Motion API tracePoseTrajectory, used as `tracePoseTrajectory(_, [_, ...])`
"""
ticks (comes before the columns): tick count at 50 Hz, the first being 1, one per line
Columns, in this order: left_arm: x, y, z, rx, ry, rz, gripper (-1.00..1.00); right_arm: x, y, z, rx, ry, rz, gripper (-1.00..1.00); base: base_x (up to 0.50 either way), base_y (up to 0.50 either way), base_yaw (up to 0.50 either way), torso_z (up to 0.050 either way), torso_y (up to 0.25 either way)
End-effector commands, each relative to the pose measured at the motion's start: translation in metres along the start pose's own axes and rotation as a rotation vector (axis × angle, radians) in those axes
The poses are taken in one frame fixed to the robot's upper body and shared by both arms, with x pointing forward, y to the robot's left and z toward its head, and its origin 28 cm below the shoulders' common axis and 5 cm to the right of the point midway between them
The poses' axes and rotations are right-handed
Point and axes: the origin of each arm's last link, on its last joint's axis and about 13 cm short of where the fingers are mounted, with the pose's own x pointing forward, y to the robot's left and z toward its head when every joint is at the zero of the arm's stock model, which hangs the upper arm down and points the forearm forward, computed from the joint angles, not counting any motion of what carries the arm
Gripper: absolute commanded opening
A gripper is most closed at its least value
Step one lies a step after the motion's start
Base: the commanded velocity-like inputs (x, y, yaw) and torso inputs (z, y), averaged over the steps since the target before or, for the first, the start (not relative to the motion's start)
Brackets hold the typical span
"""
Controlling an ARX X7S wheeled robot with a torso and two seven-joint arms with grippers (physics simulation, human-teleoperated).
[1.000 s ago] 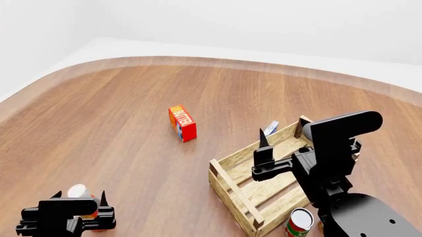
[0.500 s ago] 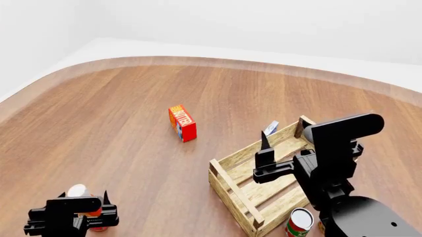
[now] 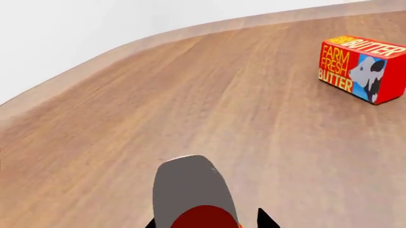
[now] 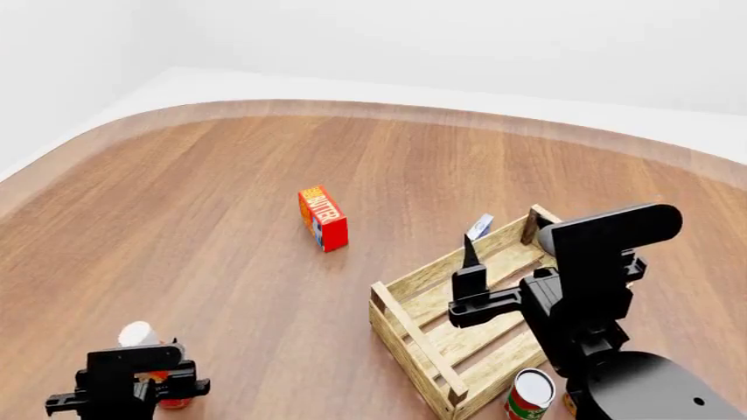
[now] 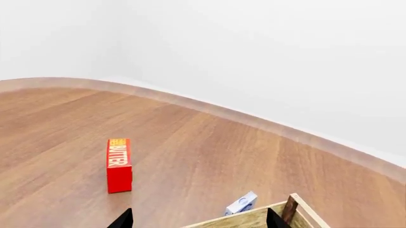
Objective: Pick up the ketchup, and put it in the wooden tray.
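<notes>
A curved wooden tabletop (image 4: 233,201) is seen from above. The ketchup (image 4: 143,346) stands upright near the front left edge of the tabletop, its white cap showing above the left hand (image 4: 138,385). The bottle is set between the black fingers of that hand, whose body hides most of it; whether the fingers actually press on the bottle cannot be told. In the left wrist view the cap and the red shoulder of the bottle (image 3: 190,199) are seen close up between two dark fingertips (image 3: 265,219).

The wooden tray (image 4: 450,328) lies well apart, toward the front right edge. The right hand (image 4: 471,271) is held over the tray, fingers spread and nothing between them. A red butter box (image 4: 324,218) stands near the middle of the tabletop. A small white-and-blue carton (image 4: 478,227) lies just behind the tray's far side. A red-and-green tin can (image 4: 530,394) stands just beside the tray's near right side.
</notes>
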Motion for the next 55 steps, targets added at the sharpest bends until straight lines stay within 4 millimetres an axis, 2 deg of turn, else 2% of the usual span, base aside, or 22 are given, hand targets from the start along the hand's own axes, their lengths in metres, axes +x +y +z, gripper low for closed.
tracePoseTrajectory(1, [0.001, 0.001, -0.005, -0.01, 0.006, 0.035, -1.0, 0.0, 0.001, 0.0, 0.002, 0.001, -0.001, 1.0, 0.0, 0.0, 0.0, 0.0, 0.0])
tracePoseTrajectory(6, [0.001, 0.001, -0.001, -0.014, -0.023, 0.036, -1.0, 0.0, 0.0, 0.0, 0.002, -0.001, -0.001, 1.0, 0.0, 0.0, 0.0, 0.0, 0.0])
tracePoseTrajectory(11, [0.001, 0.001, 0.014, -0.015, -0.089, 0.033, -1.0, -0.002, 0.0, 0.002, 0.0, -0.006, -0.007, 1.0, 0.0, 0.0, 0.0, 0.0, 0.0])
tracePoseTrajectory(18, [-0.003, -0.001, 0.051, 0.006, -0.21, -0.019, -1.0, -0.01, -0.003, 0.008, -0.01, -0.024, -0.03, 1.0, 0.0, 0.0, 0.0, 0.0, 0.0])
tracePoseTrajectory(29, [-0.005, -0.018, 0.114, 0.067, -0.35, -0.155, -1.0, -0.028, -0.009, 0.018, -0.023, -0.05, -0.094, 1.0, 0.0, 0.0, 0.0, 0.0, 0.0])
tracePoseTrajectory(35, [-0.005, -0.035, 0.152, 0.088, -0.401, -0.275, -1.0, -0.04, -0.013, 0.024, -0.021, -0.071, -0.136, 1.0, 0.0, 0.0, 0.0, 0.0, 0.0])
tracePoseTrajectory(44, [-0.002, -0.067, 0.197, 0.115, -0.393, -0.476, -1.0, -0.07, -0.021, 0.033, -0.027, -0.094, -0.239, 1.0, 0.0, 0.0, 0.0, 0.0, 0.0])
tracePoseTrajectory(48, [-0.006, -0.081, 0.211, 0.111, -0.403, -0.556, -1.0, -0.084, -0.022, 0.034, -0.025, -0.095, -0.281, 1.0, 0.0, 0.0, 0.0, 0.0, 0.0])
tracePoseTrajectory(55, [-0.016, -0.109, 0.223, 0.144, -0.397, -0.692, -1.0, -0.118, -0.028, 0.039, -0.026, -0.11, -0.388, 1.0, 0.0, 0.0, 0.0, 0.0, 0.0])
